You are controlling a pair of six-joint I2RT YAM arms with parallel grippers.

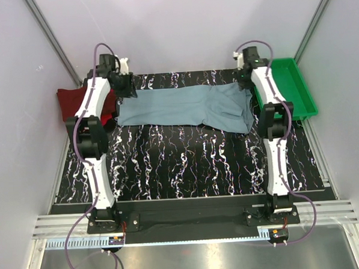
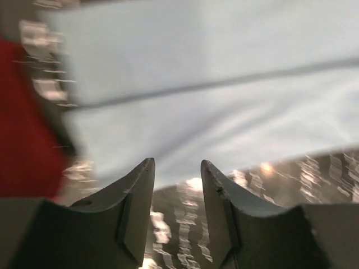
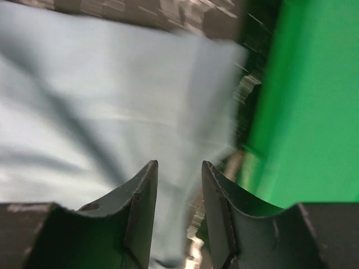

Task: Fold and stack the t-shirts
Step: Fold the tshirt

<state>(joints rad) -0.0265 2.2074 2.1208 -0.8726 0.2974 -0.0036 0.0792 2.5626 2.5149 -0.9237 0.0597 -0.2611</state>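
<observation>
I see the grey-blue t-shirt (image 1: 184,110) lying as a long band across the far part of the surface (image 1: 187,170), with one arm over each end of it. The left jaws stand open just above its left edge with nothing between them, and the right jaws are also open and empty, over the right end close to the green tray (image 1: 297,86). In the left wrist view one layer of cloth lies on another, so I judge that a lengthwise fold is laid down and that the step in hand is the letting go. The right end looks more wrinkled than the left. The red t-shirt (image 1: 109,112) lies at the left edge, just beside the band. For the next move I think I must take one short end with both layers together, bring it over onto the other end, and only then carry the packet to the stack.
</observation>
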